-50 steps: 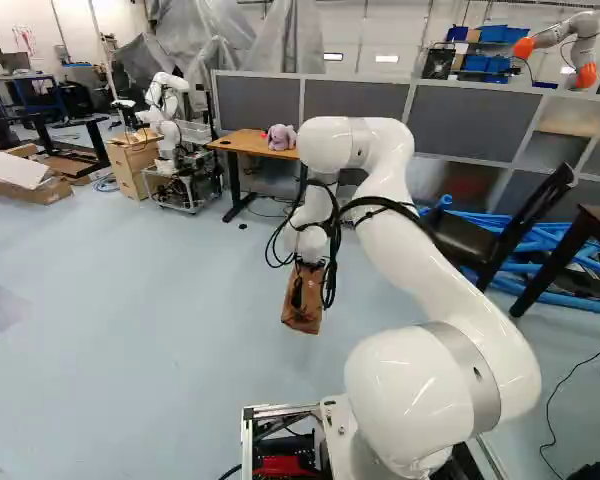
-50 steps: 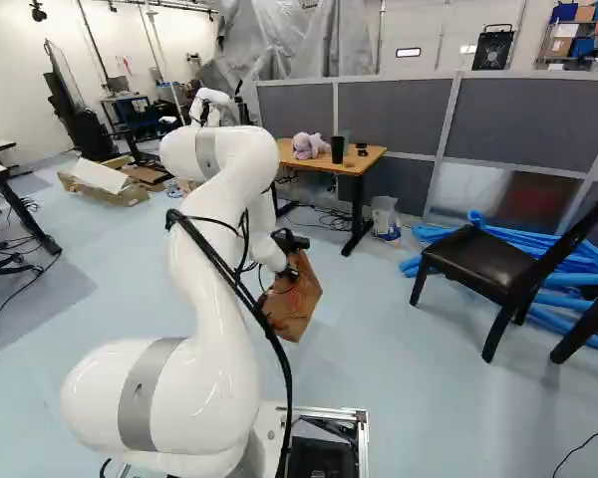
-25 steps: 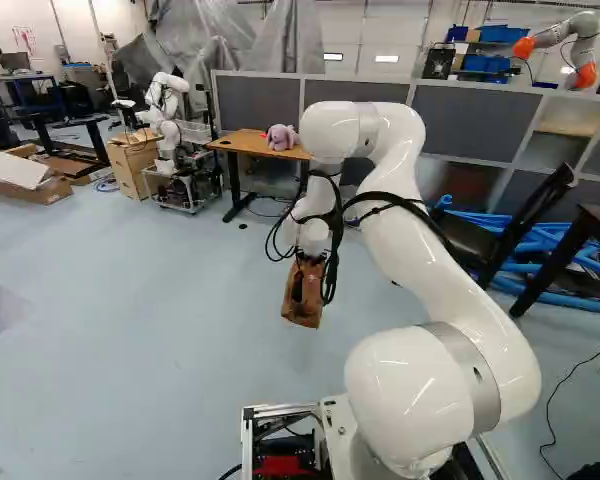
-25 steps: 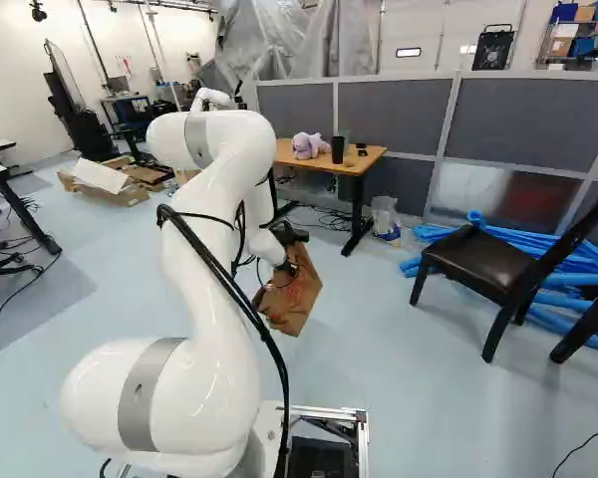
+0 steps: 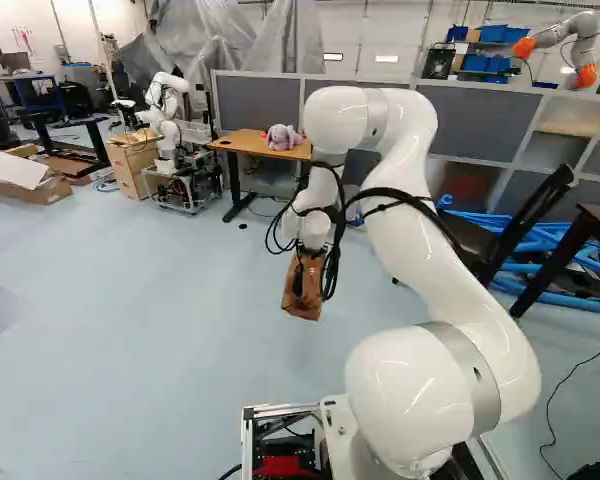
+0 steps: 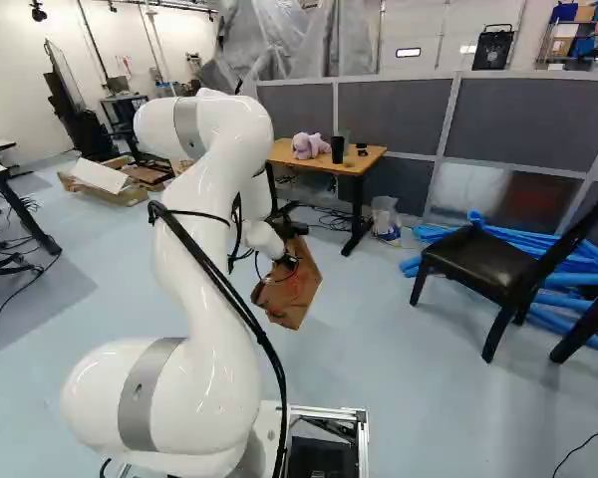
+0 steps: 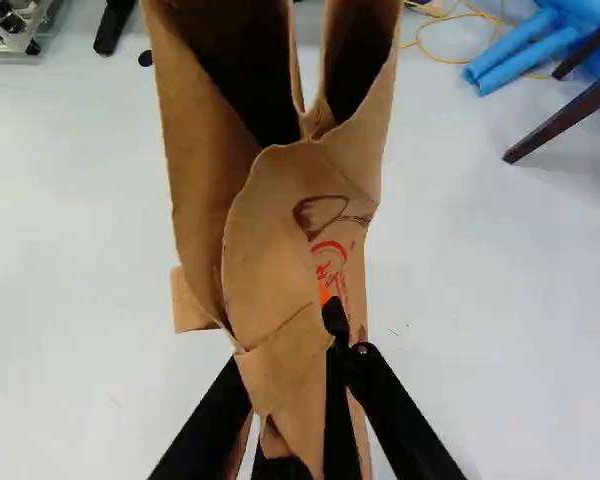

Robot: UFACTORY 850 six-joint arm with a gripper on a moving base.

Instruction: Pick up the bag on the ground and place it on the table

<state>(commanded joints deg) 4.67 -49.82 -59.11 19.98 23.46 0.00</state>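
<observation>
In the right base view my gripper (image 6: 292,228) is at the top of the brown paper bag (image 6: 295,291), which hangs tilted above the floor. The left base view has the bag (image 5: 302,292) below the wrist. Seen from the wrist, the gripper (image 7: 330,340) is shut on the bag's paper, and crumpled folds hide part of its fingers; the bag's open mouth faces away from them. Beyond the bag stands the wooden-topped table (image 6: 324,165), with a purple plush toy (image 6: 306,146) and a black cup (image 6: 338,149) on top.
A black chair (image 6: 488,264) and blue tubes (image 6: 568,299) lie to the table's right. Grey partitions (image 6: 384,115) stand behind it. Another robot (image 5: 165,110) is left of the table, beside a wooden cabinet (image 5: 133,162). A clear bag (image 6: 386,217) sits near a table leg.
The arm has risen and its upper bend has shifted, carrying the bag somewhat higher in both base views. The base and the table have stayed where they were.
</observation>
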